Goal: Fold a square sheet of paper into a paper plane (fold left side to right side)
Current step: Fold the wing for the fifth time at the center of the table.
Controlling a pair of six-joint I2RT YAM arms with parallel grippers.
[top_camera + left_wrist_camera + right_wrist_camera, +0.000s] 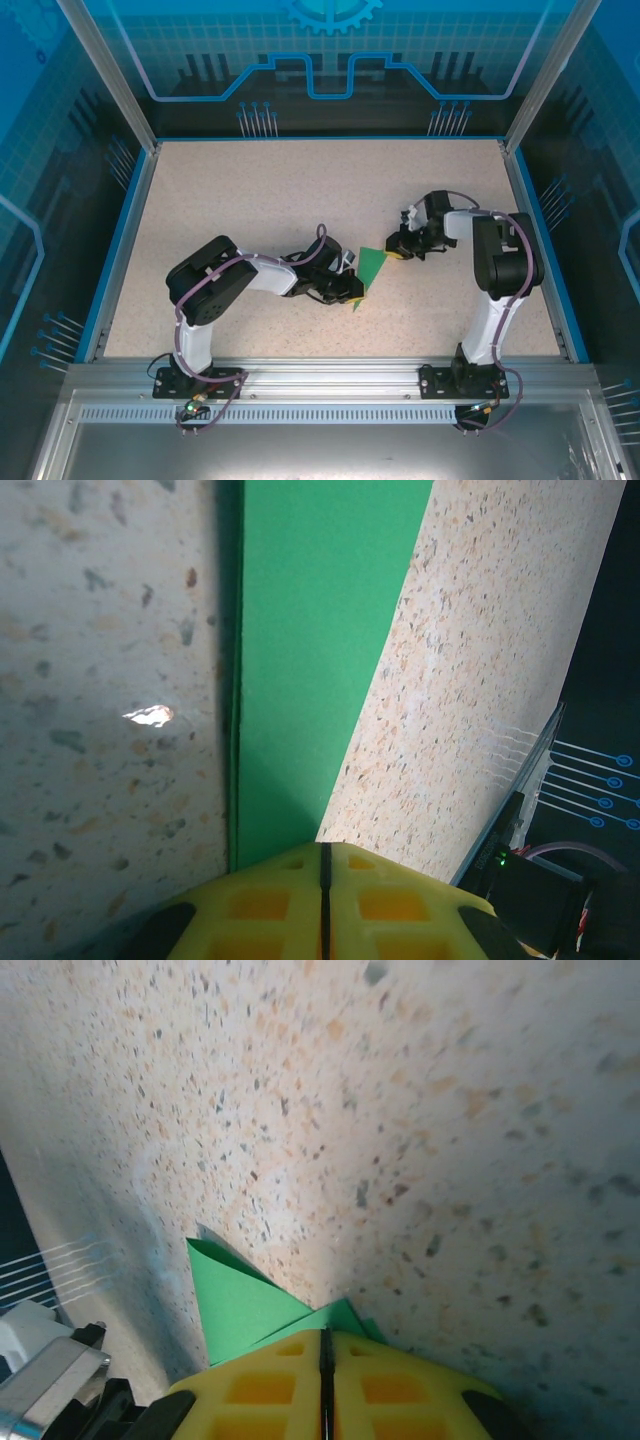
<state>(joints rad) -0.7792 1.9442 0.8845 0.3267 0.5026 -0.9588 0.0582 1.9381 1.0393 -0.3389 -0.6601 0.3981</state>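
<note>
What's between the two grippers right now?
The green paper bridges the gap between the left gripper and the right gripper, both shut on its ends. Nothing else lies there, as the top view shows.

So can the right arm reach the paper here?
Looks so: the right gripper, shut, has its tips on a corner of the paper; the left gripper is shut on the opposite end.
</note>
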